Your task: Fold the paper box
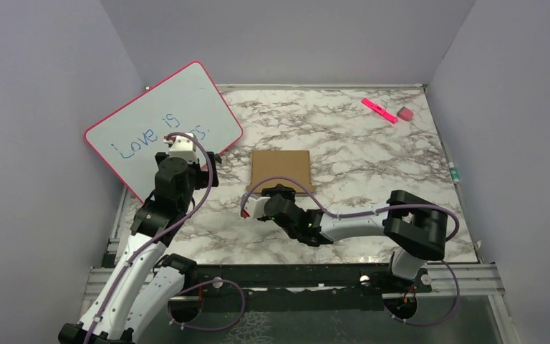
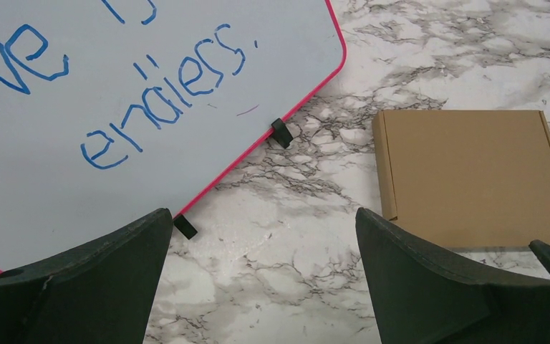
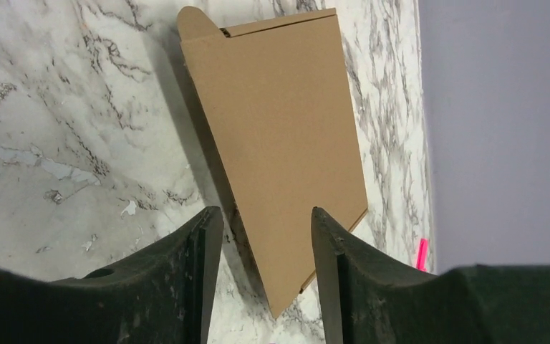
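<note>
Top external view shows the paper box (image 1: 280,170) lying flat near the middle of the bench (image 1: 372,172). The right gripper (image 3: 265,215) is at the box's 6 o'clock, jaws spread, with a box corner showing between them. The left gripper (image 2: 263,215) is at its 9 o'clock, jaws spread wide, beside the whiteboard (image 1: 159,125).

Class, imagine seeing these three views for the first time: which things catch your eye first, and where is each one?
The pink-framed whiteboard with blue handwriting dominates the left side of the marble table. The brown paper box lies flat at the table's middle, with the open right gripper at its near edge. A pink marker lies in the far right corner.
</note>
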Tool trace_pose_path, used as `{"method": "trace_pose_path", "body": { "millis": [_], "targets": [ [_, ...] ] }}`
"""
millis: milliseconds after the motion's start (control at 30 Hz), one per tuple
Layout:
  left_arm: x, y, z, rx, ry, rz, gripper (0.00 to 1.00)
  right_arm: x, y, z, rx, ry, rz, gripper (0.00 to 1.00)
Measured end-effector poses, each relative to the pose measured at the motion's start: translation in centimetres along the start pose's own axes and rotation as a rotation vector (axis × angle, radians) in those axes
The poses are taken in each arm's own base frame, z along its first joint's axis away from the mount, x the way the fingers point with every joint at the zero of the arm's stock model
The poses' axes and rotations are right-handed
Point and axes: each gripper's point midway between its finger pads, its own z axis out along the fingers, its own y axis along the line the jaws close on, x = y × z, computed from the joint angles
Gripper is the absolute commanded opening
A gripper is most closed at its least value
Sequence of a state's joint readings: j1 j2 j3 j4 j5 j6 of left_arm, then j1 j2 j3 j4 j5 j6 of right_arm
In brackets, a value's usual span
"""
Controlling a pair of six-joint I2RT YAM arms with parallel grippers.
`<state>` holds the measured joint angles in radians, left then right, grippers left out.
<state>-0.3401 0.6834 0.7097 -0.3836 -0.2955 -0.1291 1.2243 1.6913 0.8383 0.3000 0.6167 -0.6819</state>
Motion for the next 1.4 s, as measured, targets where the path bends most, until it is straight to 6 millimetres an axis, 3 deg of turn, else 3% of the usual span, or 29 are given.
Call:
{"method": "trace_pose_path", "body": {
  "millis": [133,400,633,833,933,1200,1400],
  "targets": [
    [0.1,0.0,0.0,-0.001,-0.001,0.0,0.99,0.5,1.2,1.1,-0.005,0.011,-0.045,0.66],
    [0.1,0.1,-0.1,-0.001,-0.002,-0.001,0.99,0.8,2.3,3.5,0.058,0.005,-0.168,0.64],
    [0.0,0.1,-0.1,-0.001,-0.004,-0.001,0.99,1.3,2.6,5.3,0.156,0.004,-0.286,0.49],
    [0.0,0.1,-0.1,0.0,-0.004,-0.001,0.99,0.9,1.7,5.4,0.199,-0.009,-0.287,0.13],
    [0.0,0.1,-0.1,0.0,-0.004,-0.001,0.99,1.0,1.5,5.5,0.202,-0.007,-0.288,0.03],
    [0.1,0.3,0.0,-0.01,-0.001,0.001,0.99,0.7,0.5,4.4,0.149,0.013,-0.269,0.01],
    [0.2,0.2,0.0,0.004,0.003,0.002,0.99,-2.4,-2.3,2.7,0.092,-0.013,-0.145,0.01]
  ]
}}
